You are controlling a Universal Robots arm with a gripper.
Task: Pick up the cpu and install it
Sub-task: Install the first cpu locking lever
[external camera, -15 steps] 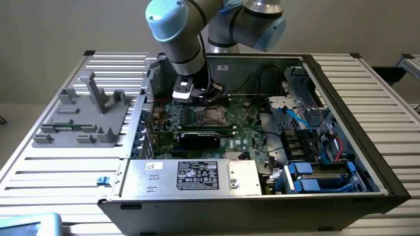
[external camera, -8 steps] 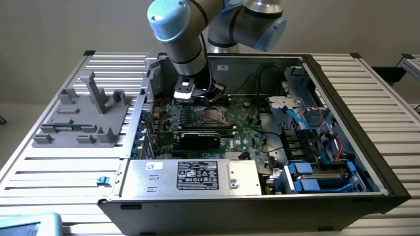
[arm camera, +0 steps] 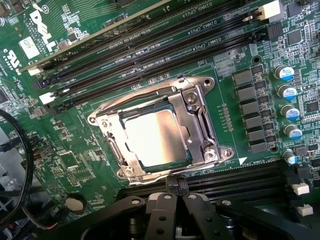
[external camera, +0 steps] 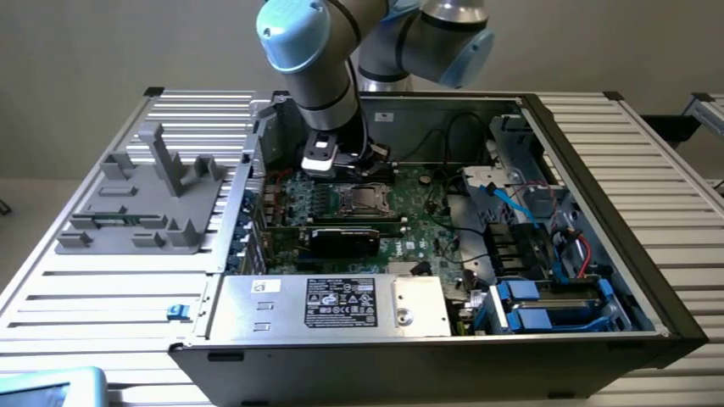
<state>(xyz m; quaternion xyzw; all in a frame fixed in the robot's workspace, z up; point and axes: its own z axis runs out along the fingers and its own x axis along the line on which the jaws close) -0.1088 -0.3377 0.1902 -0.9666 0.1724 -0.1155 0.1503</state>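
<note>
Clearly the cpu (arm camera: 156, 139) already sits inside its socket frame (arm camera: 200, 127) on the motherboard (arm camera: 80, 165), and my claw (arm camera: 173, 200) hangs just over the board at the frame's six o'clock edge, clenched on nothing I can make out. From the exterior view the claw (external camera: 359, 170) is at twelve o'clock of the socket, within the open computer case (external camera: 588, 203). I judge the chip light, rigid and fragile: its underside contacts would not forgive a skewed drop, and the smooth lid looks slippery. Opposite bare edges are the only safe hold, never the faces. It looks like a small flat square with a bright silver-beige metal top, glaring under the light.
</note>
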